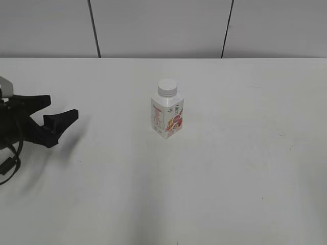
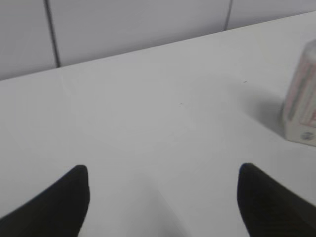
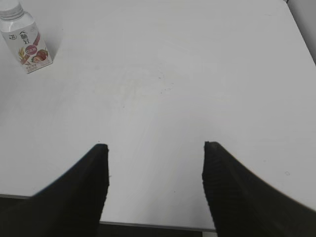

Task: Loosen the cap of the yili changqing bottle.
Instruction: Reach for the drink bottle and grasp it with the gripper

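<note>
The yili changqing bottle (image 1: 167, 118), small and white with a red and orange fruit label, stands upright in the middle of the white table. Its white ribbed cap (image 1: 167, 88) sits on the neck. My left gripper (image 1: 57, 108) is open and empty at the left edge of the exterior view, well to the left of the bottle. In the left wrist view the bottle (image 2: 302, 103) is blurred at the right edge, beyond the open jaws (image 2: 163, 180). In the right wrist view the bottle (image 3: 25, 43) and its cap (image 3: 10, 9) are far off at the top left, and the right gripper (image 3: 155, 153) is open and empty.
The white table (image 1: 245, 153) runs back to a grey panelled wall (image 1: 163, 25). Its near edge shows under the right gripper in the right wrist view (image 3: 158, 226). The right arm is out of the exterior view.
</note>
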